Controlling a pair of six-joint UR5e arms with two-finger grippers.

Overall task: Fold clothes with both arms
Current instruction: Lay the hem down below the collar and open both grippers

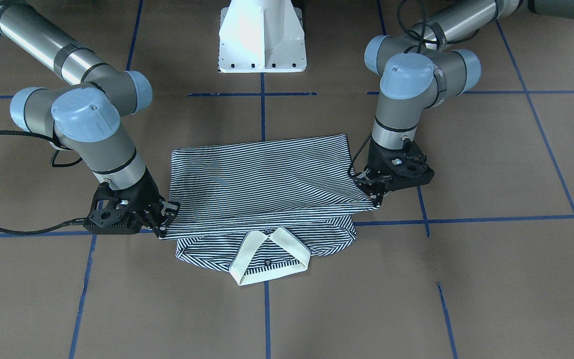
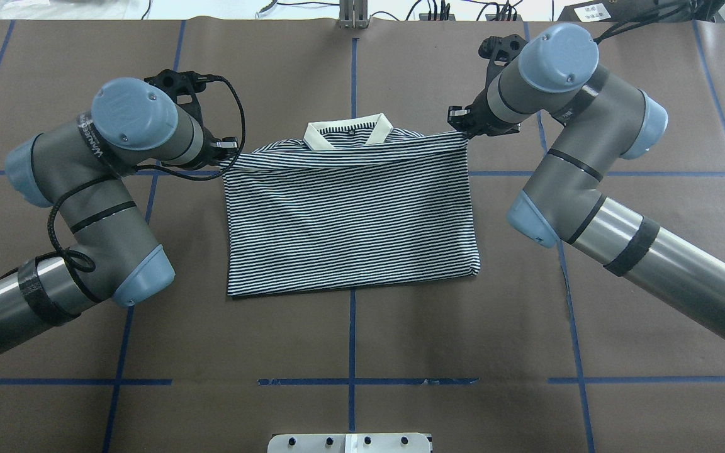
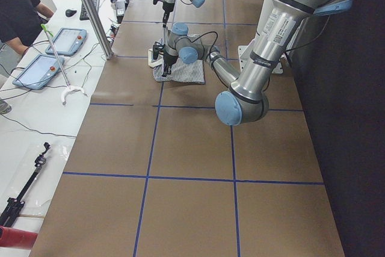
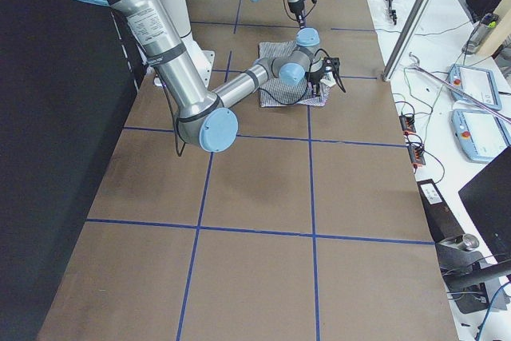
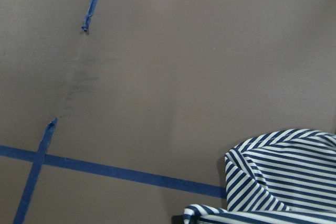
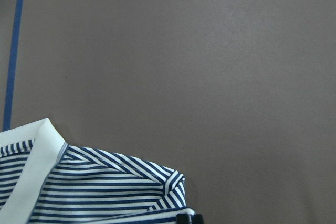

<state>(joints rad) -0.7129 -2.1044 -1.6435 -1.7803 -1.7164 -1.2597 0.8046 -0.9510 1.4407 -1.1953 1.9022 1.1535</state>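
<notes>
Bottom-up fold nearly laid — left gripper and right gripper each clamp a hem corner of the striped polo shirt, centred on the table, just short of its cream collar — next, I judge, lower and release together.

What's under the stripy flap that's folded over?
The rest of the same shirt. Only its shoulders and cream collar poke out past the flap's edge; the chest beneath is covered, so nothing else there can be seen.

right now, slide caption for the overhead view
Left end effector and right end effector grip the far corners of a half-folded striped polo shirt, just short of its cream collar.
</notes>
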